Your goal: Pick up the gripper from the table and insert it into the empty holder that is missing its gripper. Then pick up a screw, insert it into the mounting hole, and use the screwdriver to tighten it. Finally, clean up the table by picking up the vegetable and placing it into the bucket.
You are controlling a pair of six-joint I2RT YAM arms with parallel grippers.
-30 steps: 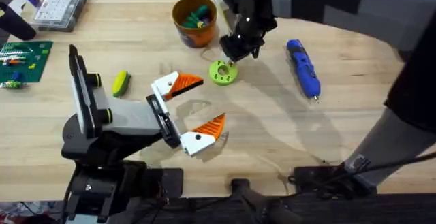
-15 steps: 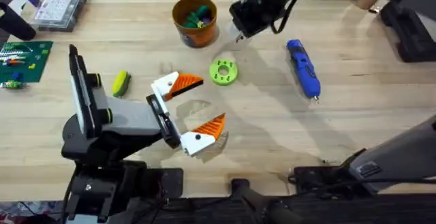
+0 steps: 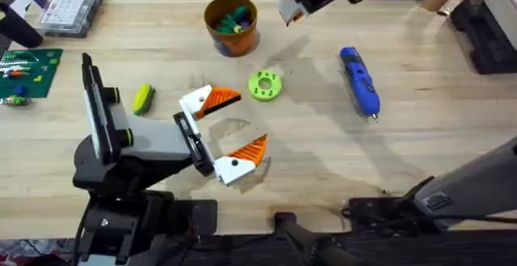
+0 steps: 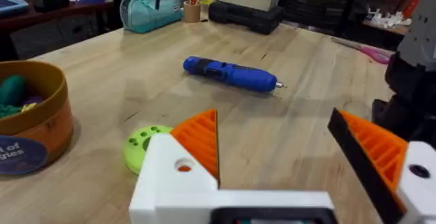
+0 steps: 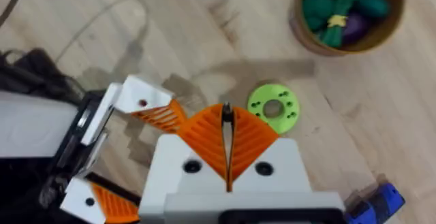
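My right gripper (image 3: 292, 9) hangs high over the table's far side, right of the orange bucket (image 3: 231, 25). In the right wrist view its orange pads (image 5: 204, 139) are pressed together on a thin dark screw (image 5: 227, 113) at their tips. My left gripper (image 3: 230, 128) rests open near the table's middle, nothing between its fingers. The blue screwdriver (image 3: 359, 80) lies to the right, the yellow vegetable (image 3: 144, 99) to the left beside my left arm. The gripper finger to be fitted already sits in its holder on my left arm.
A lime-green disc with holes (image 3: 265, 86) lies between the bucket and my left gripper. The bucket holds toy vegetables. A clear compartment box (image 3: 71, 9) and a green board (image 3: 28, 72) sit at the far left. Bags and boxes stand at the far right edge.
My right gripper has risen from just above the green disc and drawn back towards the far edge, staying shut. The left arm and the table's objects have not moved.
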